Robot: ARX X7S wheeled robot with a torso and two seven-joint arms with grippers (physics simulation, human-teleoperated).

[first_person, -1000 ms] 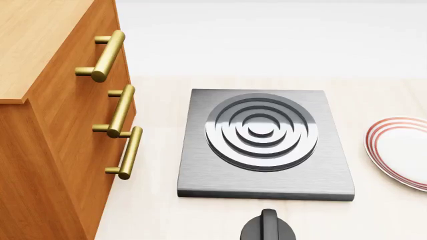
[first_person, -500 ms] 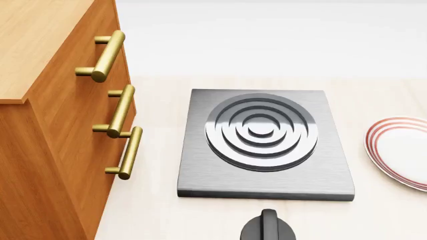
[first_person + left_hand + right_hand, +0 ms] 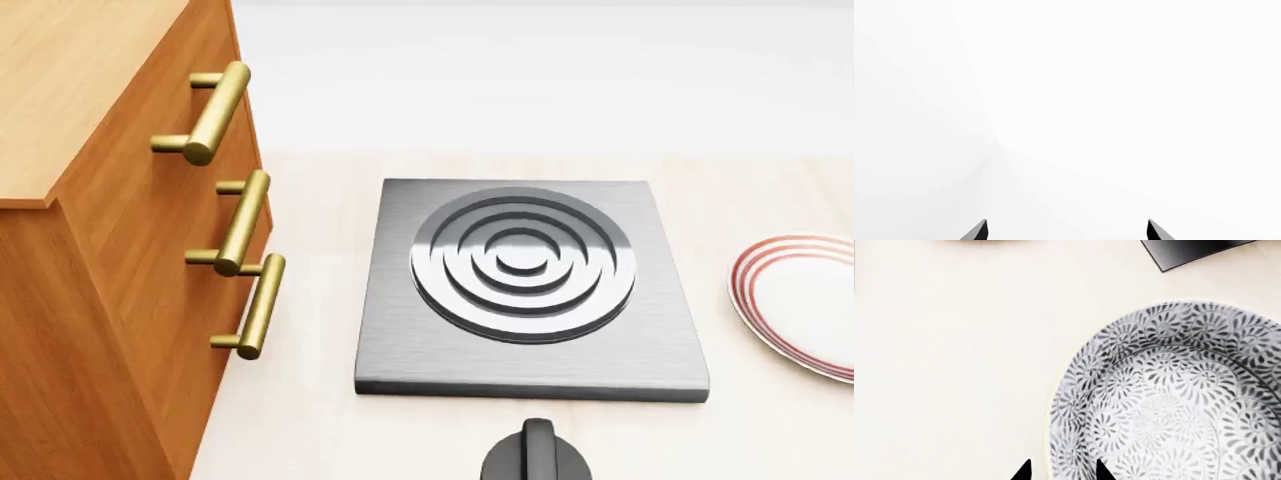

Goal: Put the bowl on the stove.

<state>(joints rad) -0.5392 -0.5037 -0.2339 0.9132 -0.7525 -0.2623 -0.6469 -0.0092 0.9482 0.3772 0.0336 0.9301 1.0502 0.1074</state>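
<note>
The bowl (image 3: pixel 1174 400), white with a grey-blue floral pattern, sits on the pale counter in the right wrist view. My right gripper (image 3: pixel 1063 471) straddles its rim, one fingertip (image 3: pixel 1024 472) outside and one inside, drawn in close on the wall. A corner of the stove (image 3: pixel 1187 250) shows beyond the bowl. In the head view the stove (image 3: pixel 527 285) is bare, and the bowl and both grippers are out of sight. My left gripper (image 3: pixel 1067 231) is open and empty, facing blank white.
A wooden cabinet (image 3: pixel 120 300) with brass handles (image 3: pixel 247 305) stands left of the stove. A round black knob (image 3: pixel 537 455) sits just in front of the stove. A white plate with red rings (image 3: pixel 801 300) lies to its right.
</note>
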